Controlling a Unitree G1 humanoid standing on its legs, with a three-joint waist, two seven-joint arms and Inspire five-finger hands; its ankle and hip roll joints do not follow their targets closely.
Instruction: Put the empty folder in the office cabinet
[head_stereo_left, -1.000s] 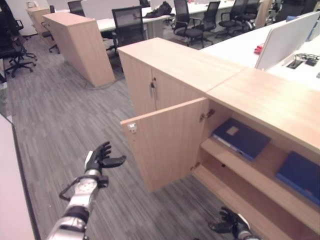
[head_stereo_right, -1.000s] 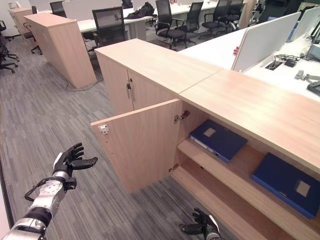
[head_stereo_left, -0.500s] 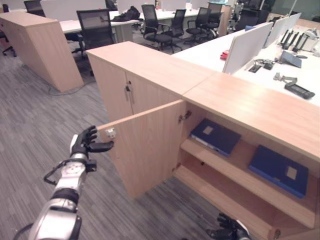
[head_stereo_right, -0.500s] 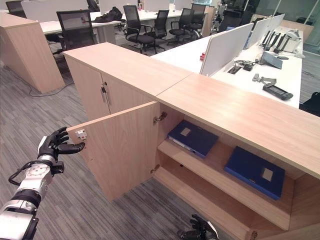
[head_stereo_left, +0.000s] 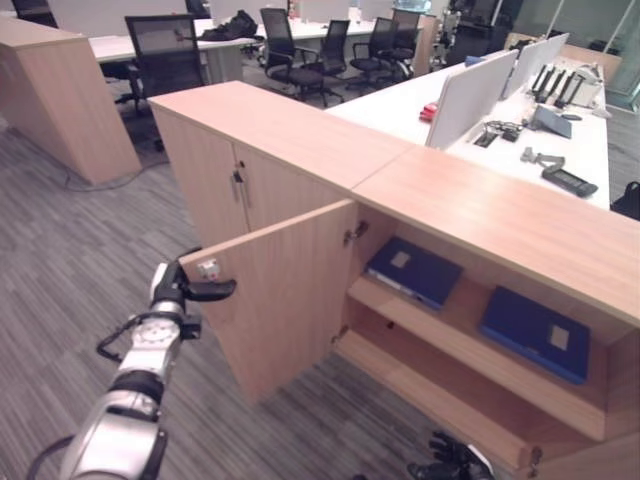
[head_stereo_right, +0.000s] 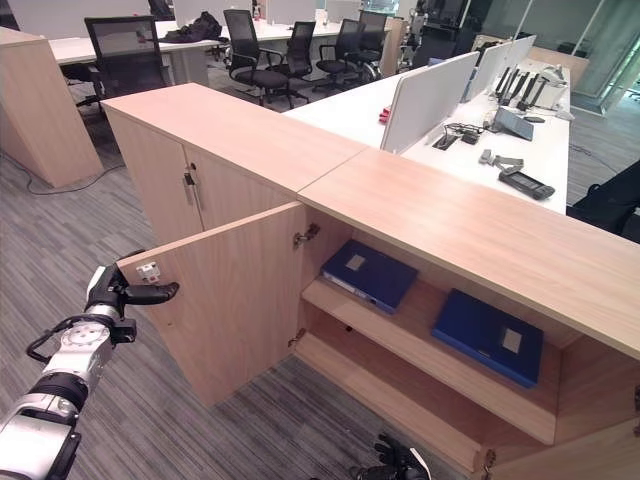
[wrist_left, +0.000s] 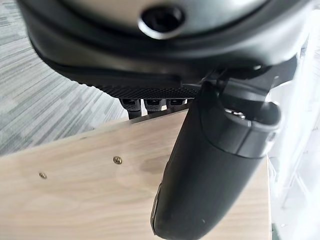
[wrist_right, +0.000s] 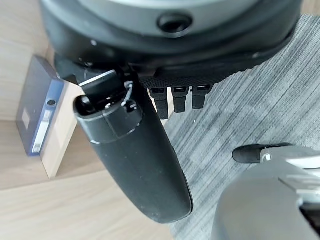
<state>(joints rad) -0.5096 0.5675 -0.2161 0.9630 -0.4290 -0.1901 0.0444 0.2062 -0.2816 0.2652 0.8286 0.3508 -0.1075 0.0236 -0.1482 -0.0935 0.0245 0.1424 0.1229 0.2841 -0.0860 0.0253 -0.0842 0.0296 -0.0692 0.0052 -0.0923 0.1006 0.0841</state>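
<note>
The office cabinet (head_stereo_left: 500, 210) stands with its left door (head_stereo_left: 290, 290) swung out. On its upper shelf lie two blue folders, one on the left (head_stereo_left: 415, 270) and one on the right (head_stereo_left: 535, 330). My left hand (head_stereo_left: 170, 292) is at the door's free edge. Its thumb (wrist_left: 210, 165) lies straight on the inner face beside the small latch plate, and its relaxed fingers reach past the edge. My right hand (head_stereo_right: 400, 465) hangs low in front of the cabinet, open and holding nothing. The right wrist view looks past it at one blue folder (wrist_right: 37, 115) on the shelf.
A second wooden cabinet (head_stereo_left: 260, 130) with shut doors adjoins on the left. Behind are white desks (head_stereo_left: 500, 110) with dividers and devices, and black office chairs (head_stereo_left: 165, 50). Another wooden unit (head_stereo_left: 60, 90) stands far left. Grey carpet (head_stereo_left: 70, 220) lies before the door.
The camera has swung, shifting the whole scene. My left hand has risen from open air over the carpet to the door's free edge, thumb now on its face. The right hand stays low.
</note>
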